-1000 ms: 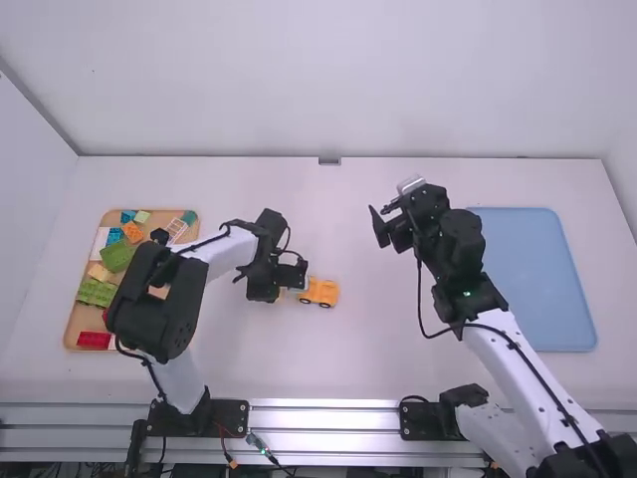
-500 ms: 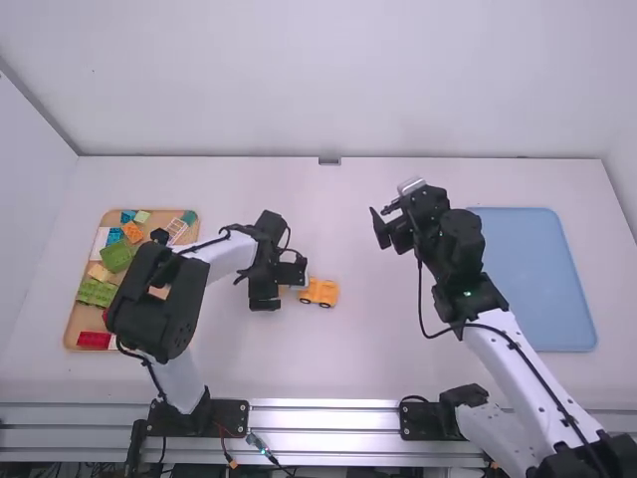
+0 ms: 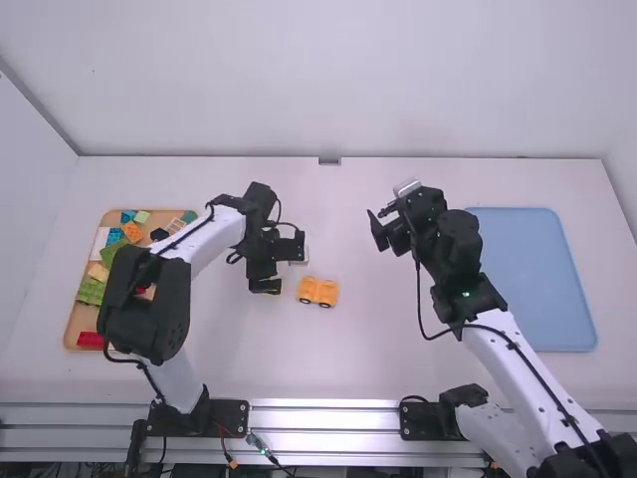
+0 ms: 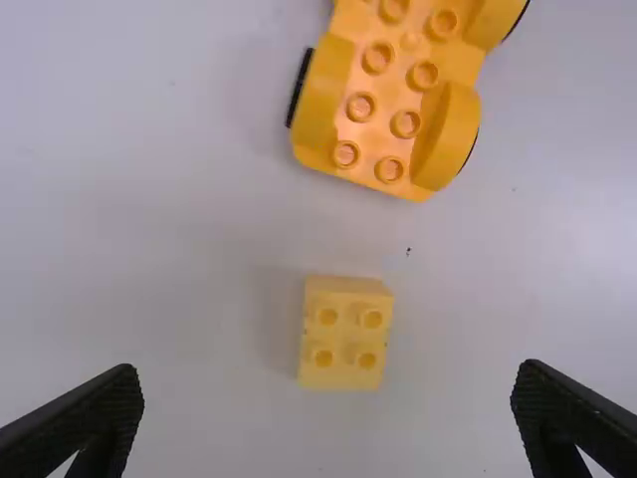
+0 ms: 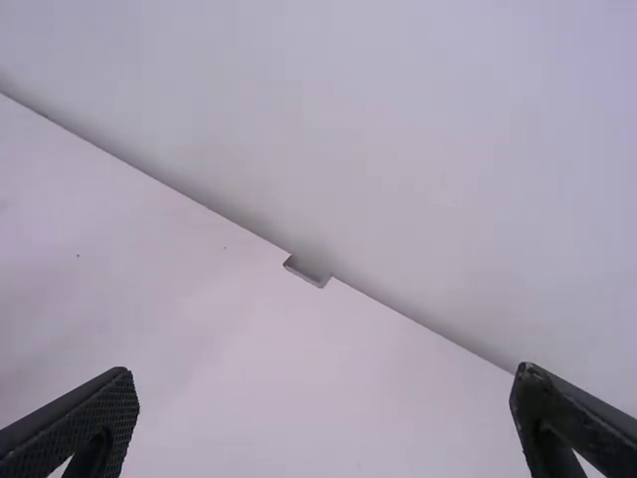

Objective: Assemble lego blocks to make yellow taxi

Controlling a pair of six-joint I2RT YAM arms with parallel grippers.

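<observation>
Now, from left to right, we see the tan tray [image 3: 76, 319], its loose bricks [image 3: 91, 292] set within easy reach of the left arm, presumably as the supply. Beside it, the left gripper [image 4: 327, 383] is spread wide over the table [image 3: 358, 368], its fingers on either side of a small yellow block [image 4: 342, 329] but gripping nothing, a stance that we judge suits a pick-up or a release. The taxi's base [image 3: 318, 292] stands on its wheels near the block, studs up, we take it, to receive more parts. Well apart, the right gripper [image 5: 323, 378] is open with nothing between its fingers, leaving its partner room. At far right lies the blue tray [image 3: 532, 279], perhaps meant for the finished taxi.
</observation>
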